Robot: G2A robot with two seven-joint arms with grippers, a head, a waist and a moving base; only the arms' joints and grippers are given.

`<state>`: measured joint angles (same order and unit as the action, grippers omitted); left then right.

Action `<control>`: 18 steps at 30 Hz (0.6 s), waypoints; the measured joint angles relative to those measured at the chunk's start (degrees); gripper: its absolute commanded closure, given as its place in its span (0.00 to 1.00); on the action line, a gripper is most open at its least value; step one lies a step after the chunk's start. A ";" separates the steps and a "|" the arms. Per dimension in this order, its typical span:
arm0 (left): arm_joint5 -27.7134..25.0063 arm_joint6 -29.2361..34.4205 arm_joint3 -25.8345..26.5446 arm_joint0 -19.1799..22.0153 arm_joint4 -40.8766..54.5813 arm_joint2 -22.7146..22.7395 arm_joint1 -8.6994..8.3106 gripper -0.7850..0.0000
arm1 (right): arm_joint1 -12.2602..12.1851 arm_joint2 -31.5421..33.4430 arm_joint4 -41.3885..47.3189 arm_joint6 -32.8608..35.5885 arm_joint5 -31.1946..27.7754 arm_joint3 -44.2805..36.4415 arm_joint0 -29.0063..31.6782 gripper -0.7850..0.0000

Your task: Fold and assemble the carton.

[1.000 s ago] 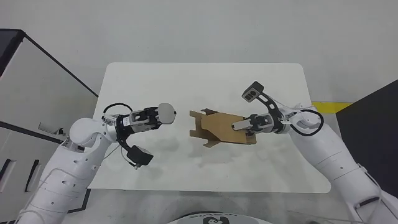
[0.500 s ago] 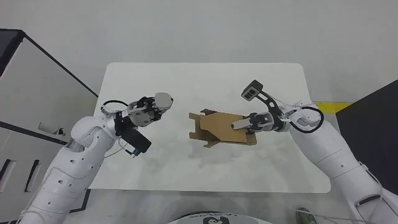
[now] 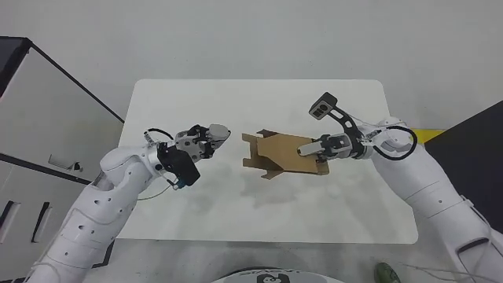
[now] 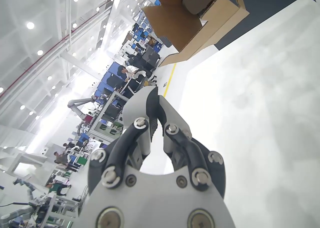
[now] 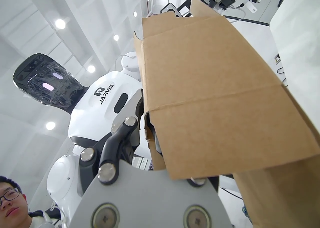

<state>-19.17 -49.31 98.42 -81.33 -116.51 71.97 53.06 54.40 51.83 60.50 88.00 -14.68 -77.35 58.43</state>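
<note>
Worktop [image 3: 236, 102]: white, with rounded corners, standing in front of you and carrying the job. Carton [image 3: 287, 156]: brown corrugated board, opened partway into a flattish sleeve. You will find it lying lengthwise between your two arms over the middle of the worktop, closer to the right arm. The flaps at the end facing the left arm are splayed outward, and its shadow falls on the white surface just beside it. The left wrist view gives you that open end of the carton [image 4: 175, 21], with flaps spread and the hollow inside in sight. Right claw [image 3: 308, 149]: clamped on the carton at the end nearest the right arm, with one finger laid across the top panel. In the right wrist view the board [image 5: 212, 94] runs away from the claw [image 5: 150, 129], and a flap edge is pinched in its grip, with the far finger largely hidden behind the cardboard. Left claw [image 3: 218, 134]: fingers pressed together tip to tip, nothing in them. It points toward the carton's open end, near it but not touching. The left wrist view shows you the same closed tips [image 4: 154, 104] above bare worktop.
</note>
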 measured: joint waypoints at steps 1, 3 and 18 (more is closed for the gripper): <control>0.00 0.00 0.00 0.00 0.00 0.00 0.00 1.00 | 0.00 0.00 0.00 0.00 0.00 0.00 0.00 1.00; 0.00 0.01 0.00 0.00 0.01 0.00 0.00 1.00 | 0.00 0.00 0.00 0.00 0.00 0.00 0.00 1.00; -7.71 -2.76 -0.45 0.02 1.90 1.21 -0.62 1.00 | 0.23 0.11 -1.96 -0.09 0.36 -0.31 -0.17 1.00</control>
<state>-26.88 -52.08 97.96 -81.31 -114.62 73.18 52.44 54.63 51.94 58.54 87.91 -14.32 -77.66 58.26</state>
